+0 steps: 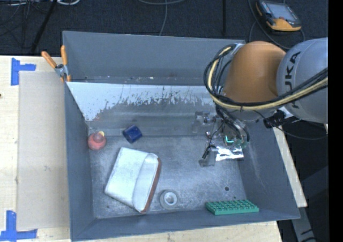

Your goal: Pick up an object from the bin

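My gripper (pixel 221 138) hangs low in the right half of the bin, just under the arm's orange cover. A small crumpled silvery foil piece (pixel 230 153) lies right beneath and beside it on the bin floor; whether the gripper touches it cannot be made out. A green studded flat brick (pixel 232 207) lies nearer the front right corner, apart from the gripper.
On the left of the bin lie a white folded cloth-like pad with a brown edge (pixel 133 178), a small blue block (pixel 132 133) and a pink round thing (pixel 97 140). A clear small ring (pixel 169 198) rests near the front wall. The arm comes in from the right.
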`<act>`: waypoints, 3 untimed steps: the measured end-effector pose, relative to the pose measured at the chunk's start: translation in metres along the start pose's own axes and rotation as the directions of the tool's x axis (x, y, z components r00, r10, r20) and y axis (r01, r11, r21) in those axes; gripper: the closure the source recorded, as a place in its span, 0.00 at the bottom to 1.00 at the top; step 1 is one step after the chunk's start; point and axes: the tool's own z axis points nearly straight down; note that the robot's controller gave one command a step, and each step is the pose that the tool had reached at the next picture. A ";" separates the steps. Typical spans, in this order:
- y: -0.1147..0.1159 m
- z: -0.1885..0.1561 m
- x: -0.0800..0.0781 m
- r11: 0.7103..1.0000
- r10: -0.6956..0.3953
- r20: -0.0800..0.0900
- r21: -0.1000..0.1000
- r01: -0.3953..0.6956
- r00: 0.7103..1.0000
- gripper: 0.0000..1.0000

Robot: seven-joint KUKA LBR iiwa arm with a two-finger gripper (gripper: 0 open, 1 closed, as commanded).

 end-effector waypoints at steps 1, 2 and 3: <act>-0.089 0.076 0.001 0.949 -0.315 0.002 0.002 0.315 0.949 0.00; -0.108 0.106 -0.038 0.957 -0.289 0.011 0.003 0.289 0.957 0.00; -0.108 0.104 -0.038 0.958 -0.288 0.012 0.002 0.288 0.958 1.00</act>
